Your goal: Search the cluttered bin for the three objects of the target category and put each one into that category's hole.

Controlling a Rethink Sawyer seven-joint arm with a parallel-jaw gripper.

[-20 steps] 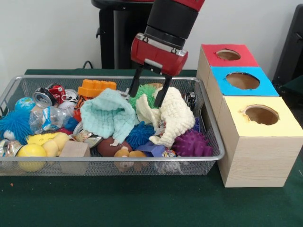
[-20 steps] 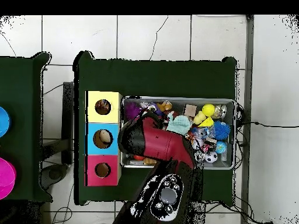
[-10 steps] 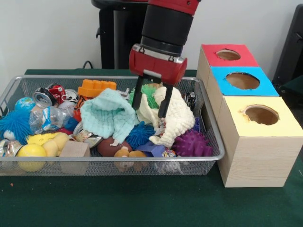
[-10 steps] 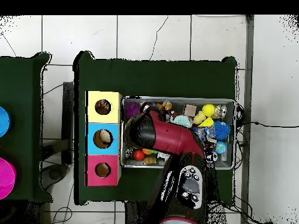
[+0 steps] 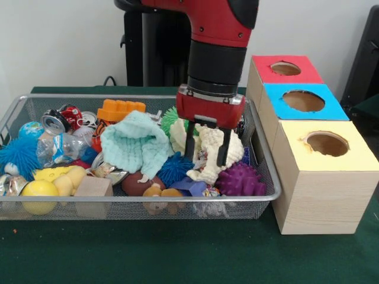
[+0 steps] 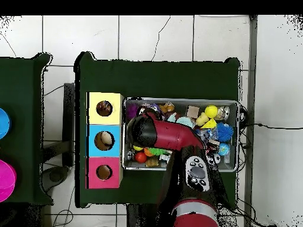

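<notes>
The silver wire-mesh bin lies left of the boxes, full of clutter; it also shows in the overhead view. My gripper is open and low in the bin's right part, with its fingers either side of a cream knitted cloth. A small white wad with coloured print lies at the bin's front wall, left of a purple spiky ball. Another printed wad shows between the fingers. The hole in the yellow-topped box is open, with things showing inside; it also shows in the overhead view. There, the arm hides the gripper.
A blue-topped box and a red-topped box stand behind the yellow one. The bin also holds a mint cloth, blue and green spiky balls, an orange block, a wooden block and a yellow ball.
The gripper has moved right, toward the bin's front, and lower. It was over the back of the cream cloth and now straddles it, still open.
</notes>
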